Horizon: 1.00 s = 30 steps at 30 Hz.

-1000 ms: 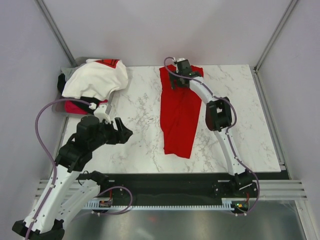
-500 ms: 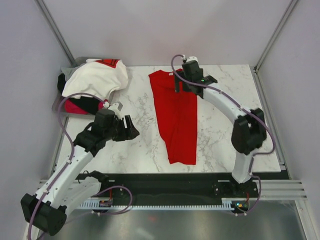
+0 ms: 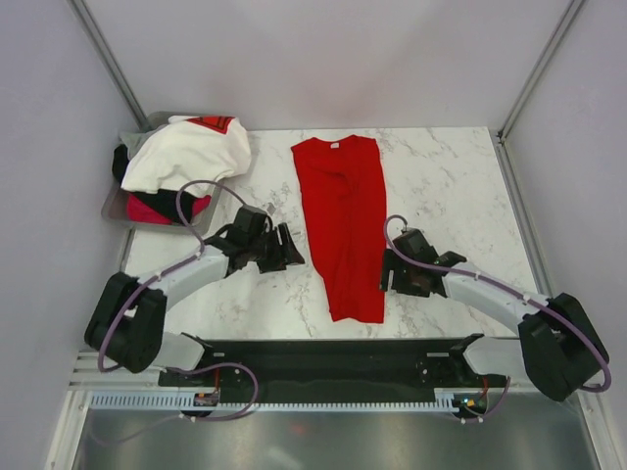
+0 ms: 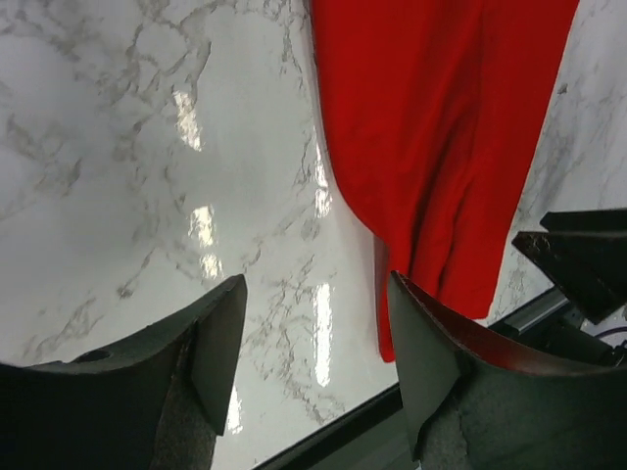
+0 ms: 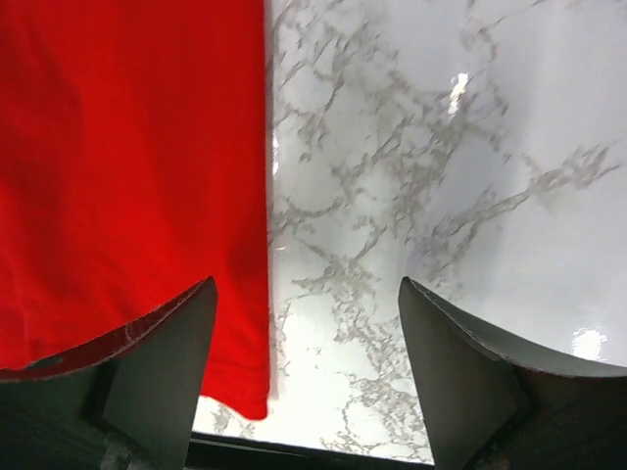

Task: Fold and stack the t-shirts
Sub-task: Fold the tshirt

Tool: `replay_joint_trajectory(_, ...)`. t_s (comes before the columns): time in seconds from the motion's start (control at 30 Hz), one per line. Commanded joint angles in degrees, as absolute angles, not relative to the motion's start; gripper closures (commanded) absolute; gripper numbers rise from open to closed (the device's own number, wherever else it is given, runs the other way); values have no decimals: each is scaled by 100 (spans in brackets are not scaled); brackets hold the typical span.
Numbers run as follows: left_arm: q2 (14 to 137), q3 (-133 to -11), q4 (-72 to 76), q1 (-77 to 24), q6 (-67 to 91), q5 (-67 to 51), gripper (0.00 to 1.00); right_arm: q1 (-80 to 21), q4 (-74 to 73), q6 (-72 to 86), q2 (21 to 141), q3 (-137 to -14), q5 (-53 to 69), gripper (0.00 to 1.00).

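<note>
A plain red t-shirt (image 3: 342,220) lies flat in a long folded strip down the middle of the marble table; it also shows in the left wrist view (image 4: 441,127) and the right wrist view (image 5: 127,166). My left gripper (image 3: 287,250) is open and empty, low over the table just left of the shirt (image 4: 313,362). My right gripper (image 3: 390,277) is open and empty beside the shirt's lower right edge (image 5: 306,372). The white t-shirt with a red mark (image 3: 186,152) lies on top of a pile with black (image 3: 121,159) and magenta-pink (image 3: 157,208) cloth under it.
The pile sits in a grey metal tray (image 3: 115,206) at the table's far left corner. The table's black front edge (image 3: 343,348) runs just below the shirt's hem. Grey walls and metal posts close in the back and sides.
My right gripper has let go of the red shirt's collar end and come back to the shirt's lower right side. My left gripper has moved right towards the shirt. The shirt now lies straighter.
</note>
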<state>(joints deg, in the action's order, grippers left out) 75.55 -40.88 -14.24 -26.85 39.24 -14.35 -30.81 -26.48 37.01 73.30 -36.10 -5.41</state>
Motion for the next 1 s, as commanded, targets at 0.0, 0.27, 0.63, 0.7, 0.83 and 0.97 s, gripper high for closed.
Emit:
replay_joint_trajectory(0.0,8348,-4420,-441,-2812,4306,-1670,34,-3225,-2031,4271,6908,-3393,-53,18)
replay_joint_trajectory(0.27,9790,-5036,130,-3190,4526,-1767,43,-3717,-1969,4658,6636,-2927,-18,28)
replay_joint_trajectory(0.63,10363,-5694,90,-3261,4562,-1961,98,-3902,-1389,4869,6689,-2329,238,89)
replay_joint_trajectory(0.7,10205,-5905,-682,-3269,4335,-1785,98,-3894,-1807,4790,6627,-2538,36,100)
replay_joint_trajectory(0.83,9783,-6773,-2063,-3252,3789,-1328,98,-3867,-2881,4632,6285,-3058,-974,100)
replay_joint_trajectory(0.97,9720,-7443,-3057,-3252,3349,-1168,86,-3850,-3384,4623,6188,-3287,-1459,100)
